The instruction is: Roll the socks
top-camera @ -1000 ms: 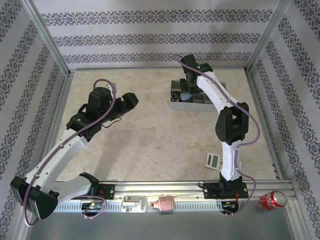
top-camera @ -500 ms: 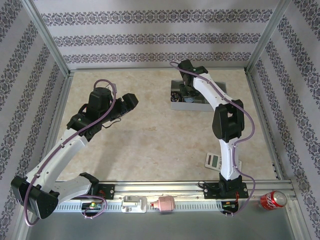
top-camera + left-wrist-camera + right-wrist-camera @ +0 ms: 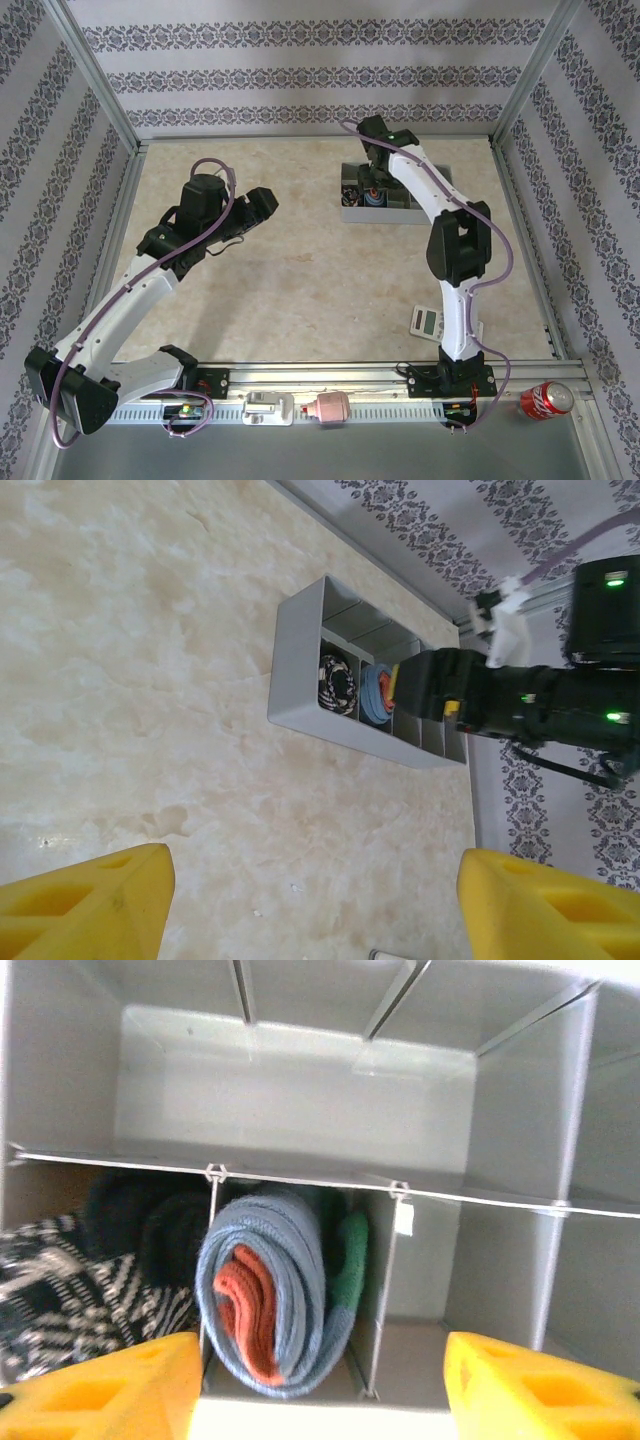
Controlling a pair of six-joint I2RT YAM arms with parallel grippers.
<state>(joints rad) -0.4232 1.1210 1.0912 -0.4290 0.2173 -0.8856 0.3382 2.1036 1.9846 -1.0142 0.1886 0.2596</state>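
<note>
The socks sit rolled in neighbouring compartments of a grey divided organizer (image 3: 300, 1110) at the back right of the table. The blue sock (image 3: 275, 1290), orange at its core with a green toe, stands in the second compartment. The black sock with pale stripes (image 3: 90, 1280) fills the one to its left. My right gripper (image 3: 320, 1390) hangs open just above the blue sock, fingers apart and touching nothing. From the left wrist view I see the organizer (image 3: 300, 670), the black sock (image 3: 337, 683) and the blue sock (image 3: 377, 692). My left gripper (image 3: 315, 900) is open over bare table.
A grey calculator (image 3: 427, 321) lies near the right arm's base. A red soda can (image 3: 545, 400) rests outside the frame at the front right. Patterned walls and metal rails enclose the table. The left gripper (image 3: 262, 203) hovers left of the organizer (image 3: 380, 212).
My right gripper has opened and let go of the blue sock, which now rests in its compartment. The left arm has barely moved.
</note>
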